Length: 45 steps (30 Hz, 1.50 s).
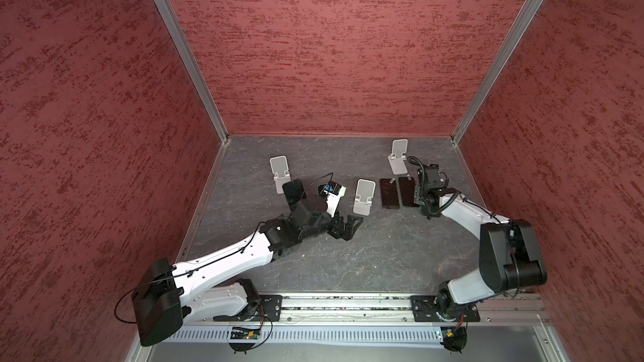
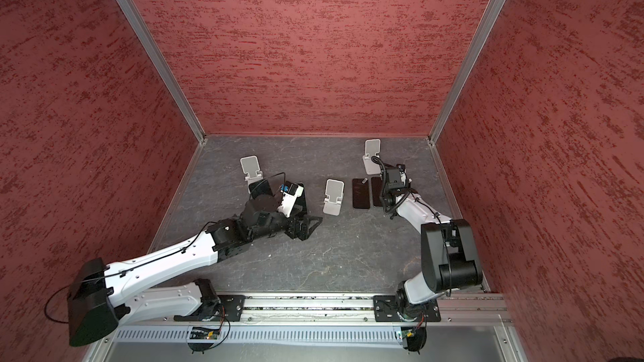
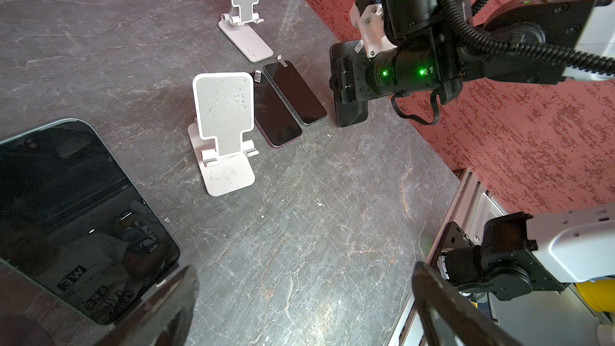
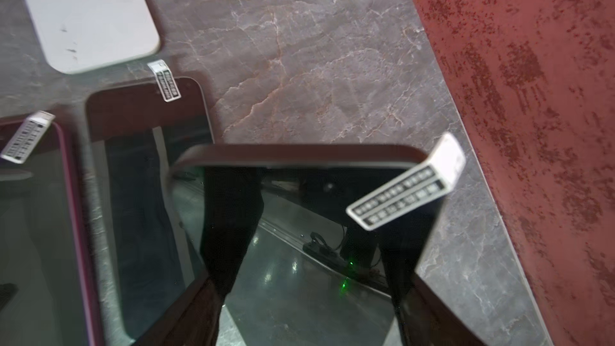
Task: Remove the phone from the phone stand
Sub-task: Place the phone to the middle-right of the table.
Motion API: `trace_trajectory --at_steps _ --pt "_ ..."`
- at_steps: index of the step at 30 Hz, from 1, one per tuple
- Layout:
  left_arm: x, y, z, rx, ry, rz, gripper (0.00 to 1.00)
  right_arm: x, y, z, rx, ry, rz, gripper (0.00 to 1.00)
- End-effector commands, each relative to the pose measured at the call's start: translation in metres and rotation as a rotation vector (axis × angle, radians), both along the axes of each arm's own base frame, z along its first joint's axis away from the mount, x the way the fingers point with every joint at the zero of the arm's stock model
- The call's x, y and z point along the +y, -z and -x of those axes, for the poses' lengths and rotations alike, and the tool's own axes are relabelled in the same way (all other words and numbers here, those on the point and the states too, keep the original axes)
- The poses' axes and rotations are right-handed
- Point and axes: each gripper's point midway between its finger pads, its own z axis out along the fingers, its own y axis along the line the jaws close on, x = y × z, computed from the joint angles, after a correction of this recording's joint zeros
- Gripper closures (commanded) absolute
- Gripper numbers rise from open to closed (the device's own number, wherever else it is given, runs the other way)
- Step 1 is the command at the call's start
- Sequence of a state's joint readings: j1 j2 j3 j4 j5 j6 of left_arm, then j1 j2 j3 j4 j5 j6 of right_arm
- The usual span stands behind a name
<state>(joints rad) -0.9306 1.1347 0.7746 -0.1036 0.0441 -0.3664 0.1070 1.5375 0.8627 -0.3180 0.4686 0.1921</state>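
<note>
While right gripper [image 4: 319,194] clamps a phone [image 4: 293,277], two phones [image 1: 389,193] [image 1: 408,192] lie flat.

You can read only what looks like "ME" in dark block letters mirrored on the dark phone screen [image 3: 80,218] in the left wrist view; the lines under it and the white tab stickers [image 4: 404,199] are illegible.

Our left gripper [image 1: 351,226] stands wide open, a white stand [image 1: 364,196] just ahead of its fingers. Our right gripper [image 1: 419,200] clasps an upright phone [image 1: 416,190]; two flat phones [image 1: 389,193] lie just beside it, a second stand [image 1: 398,156] beyond.
</note>
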Motion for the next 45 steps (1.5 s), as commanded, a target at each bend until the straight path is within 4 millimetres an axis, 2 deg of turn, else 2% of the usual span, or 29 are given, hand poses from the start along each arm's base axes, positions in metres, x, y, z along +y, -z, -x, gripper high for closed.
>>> trace_trajectory --at_steps 1,11,24,36,45 --pt "0.000 -0.006 0.002 -0.036 0.018 0.021 0.00 -0.012 -0.022 -0.022 -0.073 0.024 0.050 0.33" --pt "-0.001 -0.006 0.005 -0.040 0.038 0.008 0.01 -0.018 -0.011 -0.037 -0.056 -0.003 0.034 0.33" --pt "0.005 -0.010 0.006 -0.064 0.034 0.002 0.00 -0.016 0.020 -0.058 -0.022 -0.069 -0.063 0.33" --pt "0.006 -0.015 0.006 -0.073 0.029 0.008 0.00 -0.023 0.040 -0.067 0.022 -0.092 -0.064 0.33" --pt "0.006 -0.020 0.007 -0.078 0.038 -0.003 0.00 -0.025 0.043 -0.069 0.020 -0.121 -0.054 0.32"
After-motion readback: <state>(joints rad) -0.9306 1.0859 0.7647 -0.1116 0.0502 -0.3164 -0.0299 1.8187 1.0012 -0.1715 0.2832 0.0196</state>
